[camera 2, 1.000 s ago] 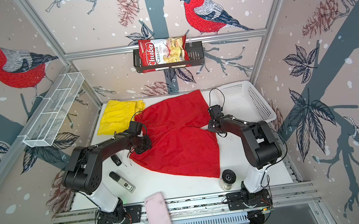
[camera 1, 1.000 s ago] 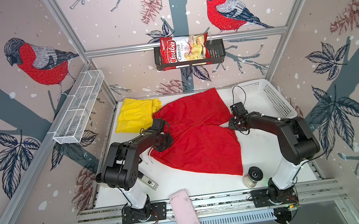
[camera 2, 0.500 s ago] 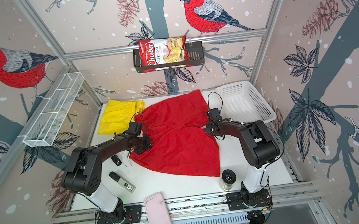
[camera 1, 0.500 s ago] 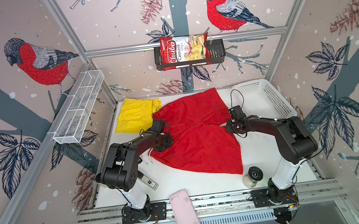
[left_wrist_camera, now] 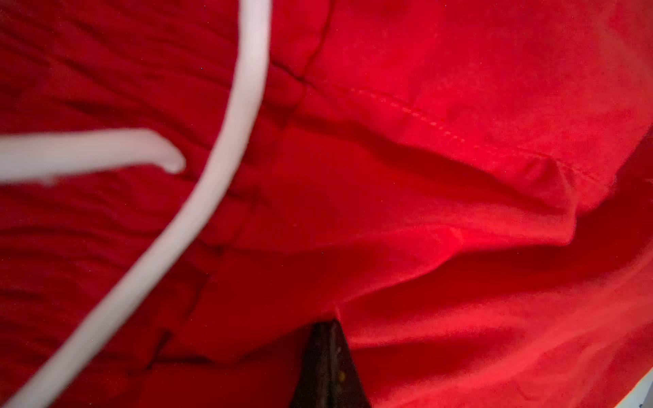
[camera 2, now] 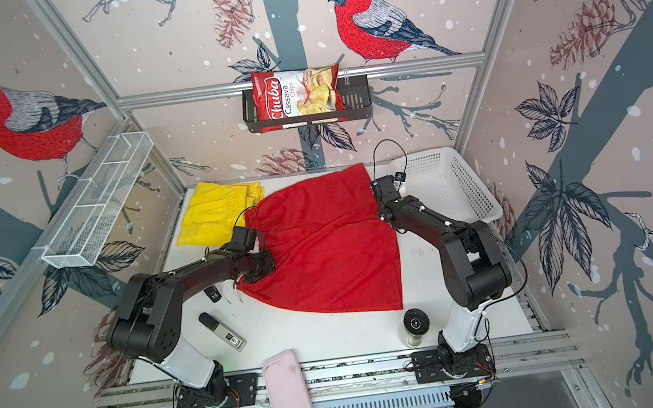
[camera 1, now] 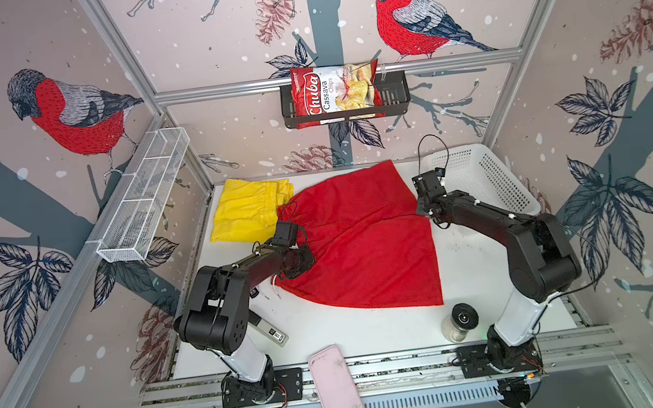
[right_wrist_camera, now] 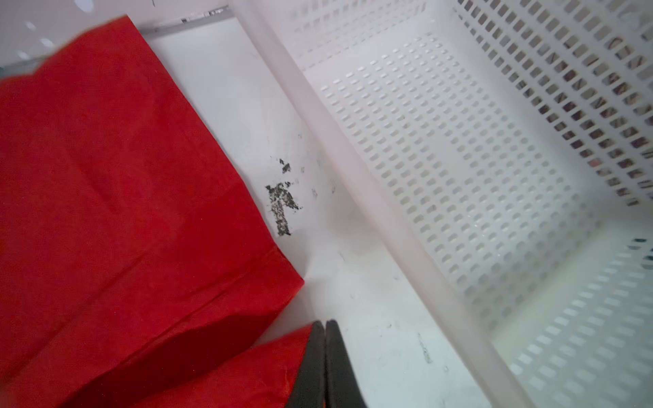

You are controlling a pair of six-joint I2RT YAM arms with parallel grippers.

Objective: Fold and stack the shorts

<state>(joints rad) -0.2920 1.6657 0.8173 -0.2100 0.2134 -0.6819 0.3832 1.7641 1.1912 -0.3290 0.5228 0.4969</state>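
My white table [camera 1: 469,264]. Red shorts [camera 1: 363,251] spread flat mid-table, waist edge against the yellow shorts [camera 1: 246,214] bunched in the far left corner. White slotted basket [camera 1: 493,177] far right. Black-lidded jar [camera 1: 459,321] upright near front. Grey remote-like device [camera 1: 268,333] front left.

Red shorts [camera 1: 359,251] spread flat and wide in the middle of the white table [camera 1: 372,329]. Thin fabric, waistband gathered along the left side. Two legs open toward the right, one to the far edge and one to the near side, with a split between them. White drawstring [left_wrist_camera: 249,88] loose over the waistband, its ends out on the table. Yellow shorts [camera 1: 248,214] in the far left corner, bright, roughly folded, elastic waistband wrinkled, right edge touching the red pair.
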